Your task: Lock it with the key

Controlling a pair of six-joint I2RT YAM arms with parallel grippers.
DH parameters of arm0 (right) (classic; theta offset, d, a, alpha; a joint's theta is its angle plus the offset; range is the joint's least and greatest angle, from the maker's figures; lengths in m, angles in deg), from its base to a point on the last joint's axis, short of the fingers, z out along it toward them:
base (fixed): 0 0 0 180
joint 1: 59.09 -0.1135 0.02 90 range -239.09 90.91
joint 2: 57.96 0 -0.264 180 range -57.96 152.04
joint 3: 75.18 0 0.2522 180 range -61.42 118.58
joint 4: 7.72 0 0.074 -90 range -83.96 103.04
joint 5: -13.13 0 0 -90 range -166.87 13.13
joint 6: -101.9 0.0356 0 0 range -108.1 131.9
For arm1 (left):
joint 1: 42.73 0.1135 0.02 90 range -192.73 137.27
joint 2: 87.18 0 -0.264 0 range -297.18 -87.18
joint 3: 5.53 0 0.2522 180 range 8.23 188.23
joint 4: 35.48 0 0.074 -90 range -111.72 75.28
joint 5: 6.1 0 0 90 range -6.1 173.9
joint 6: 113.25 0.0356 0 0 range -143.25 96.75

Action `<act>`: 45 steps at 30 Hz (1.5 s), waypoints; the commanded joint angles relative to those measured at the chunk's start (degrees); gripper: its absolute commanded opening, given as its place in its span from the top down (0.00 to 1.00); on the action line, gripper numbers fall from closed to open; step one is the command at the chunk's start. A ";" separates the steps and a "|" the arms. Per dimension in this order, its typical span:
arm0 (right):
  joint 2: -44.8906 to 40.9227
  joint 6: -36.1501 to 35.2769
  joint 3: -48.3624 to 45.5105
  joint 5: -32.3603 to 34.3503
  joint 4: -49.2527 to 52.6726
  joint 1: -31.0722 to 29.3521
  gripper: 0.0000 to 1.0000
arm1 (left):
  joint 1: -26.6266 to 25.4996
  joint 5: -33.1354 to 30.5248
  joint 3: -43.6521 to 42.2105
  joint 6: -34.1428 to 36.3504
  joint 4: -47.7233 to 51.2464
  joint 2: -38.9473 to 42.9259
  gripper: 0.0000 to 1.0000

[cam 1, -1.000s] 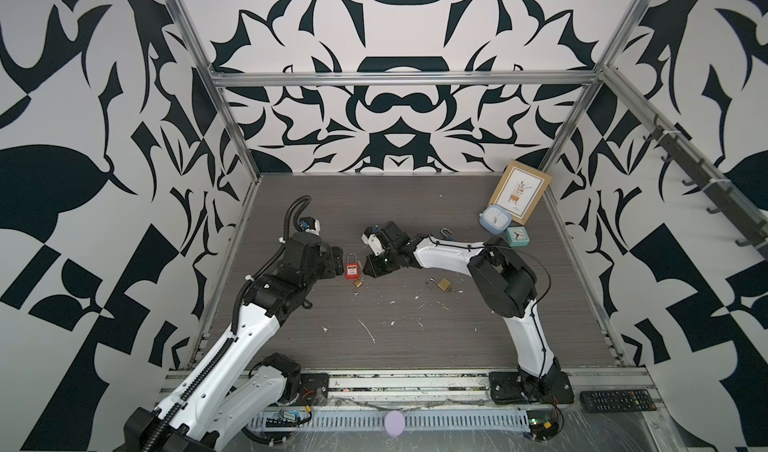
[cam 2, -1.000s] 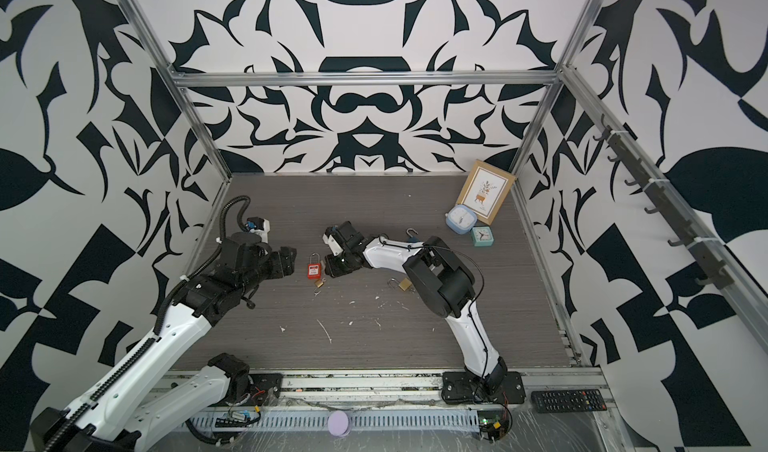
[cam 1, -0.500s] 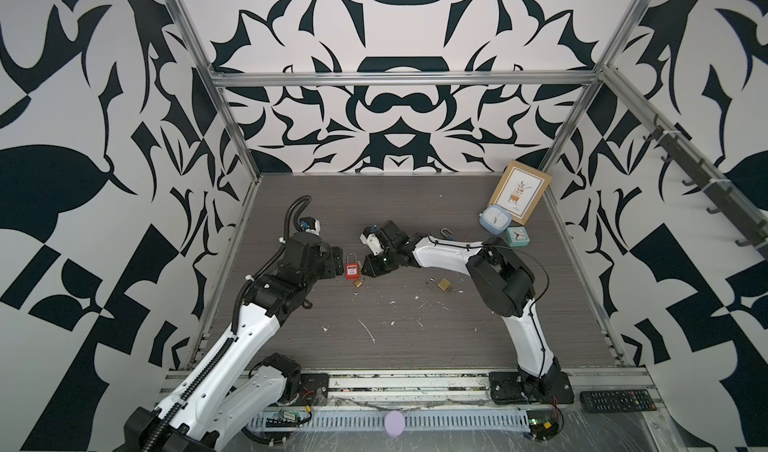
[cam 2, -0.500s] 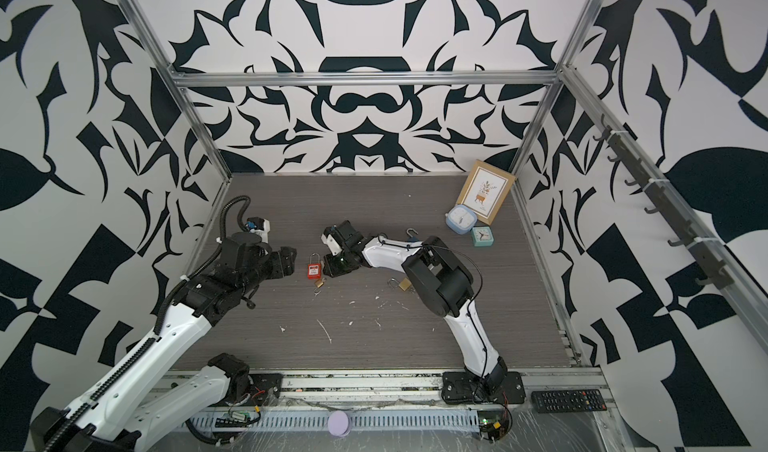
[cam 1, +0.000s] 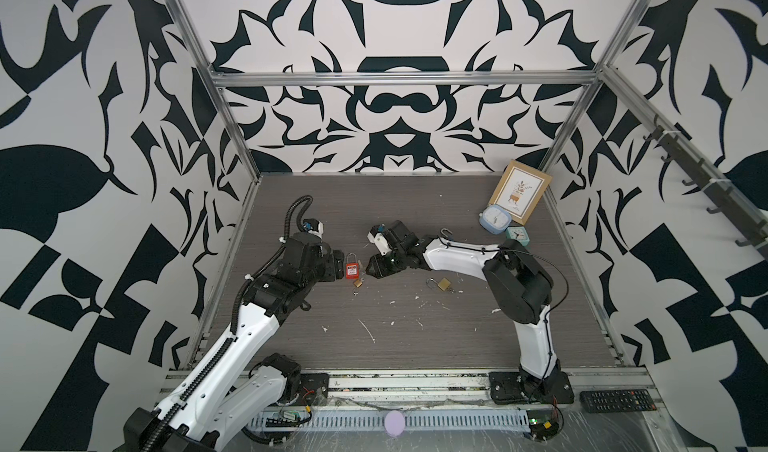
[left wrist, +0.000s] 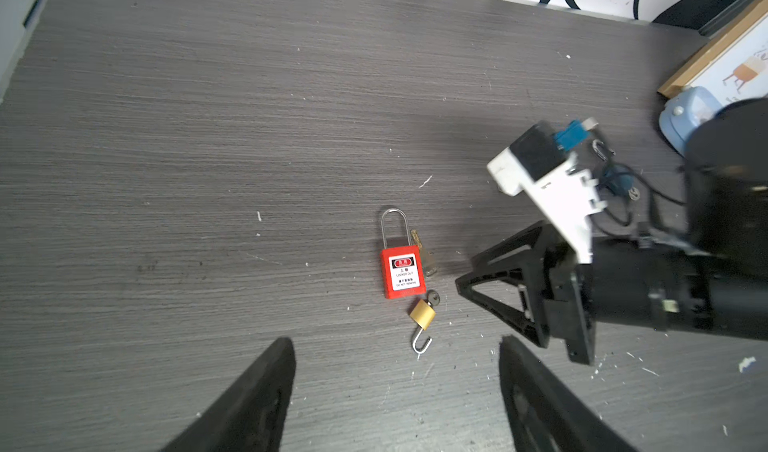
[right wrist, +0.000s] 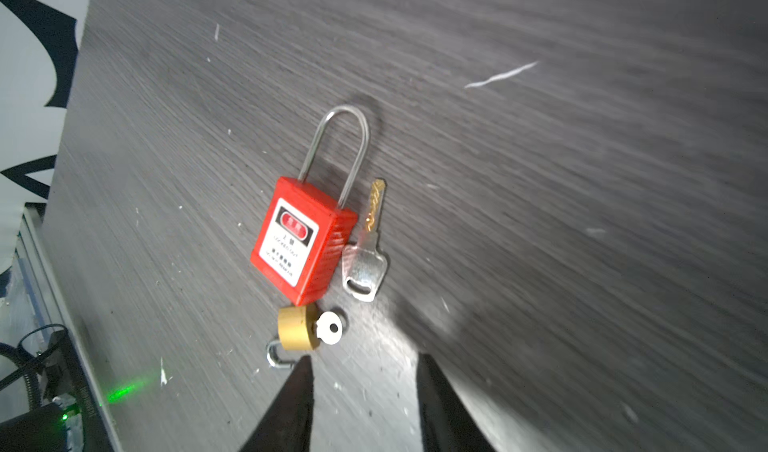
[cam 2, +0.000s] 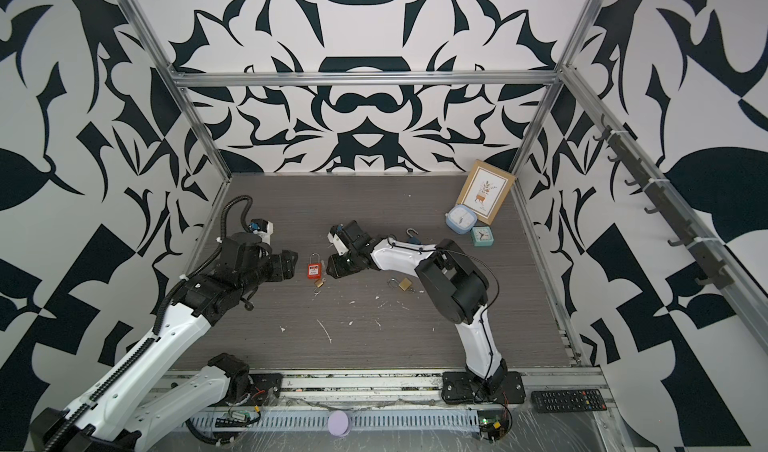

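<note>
Red lock (cam 1: 352,269) was found flat on the desk (cam 1: 415,205), left of the middle and about midway between the far and near edges. Its label was up and its shackle pointed to the far edge. The shackle was seen seated in the body; whether it was latched could not be told. The key (right wrist: 368,254) was laid loose along the lock's side toward the right edge, touching it or nearly so. A brass lock (right wrist: 296,327), shackle swung open and a small key (right wrist: 332,327) in it, was lodged against the red lock's bottom end.

Left hand (left wrist: 395,342) was held high on the left-edge side, jaws wide and empty; that width was judged to suit the red body. Right hand (right wrist: 363,357) was poised just short of the key's bow, jaws partly spread with nothing between them. It was judged set for the key, which, lying flat, would likely be hard to pinch.

Room: the locks were boxed between the two hands, so side clearance was slight. Bare desk was open toward the far and near edges, bar white flecks (cam 1: 368,331). The red lock's bottom end, where a keyhole would be expected, was crowded by the brass lock. A second brass lock (cam 1: 444,284) lay well apart, toward the right edge.
</note>
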 commanded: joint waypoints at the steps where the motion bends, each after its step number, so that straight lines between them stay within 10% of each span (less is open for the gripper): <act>1: -10.10 -0.84 -3.50 4.25 -1.94 0.39 0.50 | -0.20 3.39 1.13 -1.08 3.71 0.75 0.22; 13: -32.69 -0.27 -25.17 6.43 -4.26 0.04 0.25 | -8.74 4.69 2.22 -10.20 11.22 -13.03 0.25; 45: -34.92 -1.63 -27.87 4.66 -5.02 0.03 0.25 | -10.85 -0.69 5.93 -9.81 -4.38 -44.35 0.57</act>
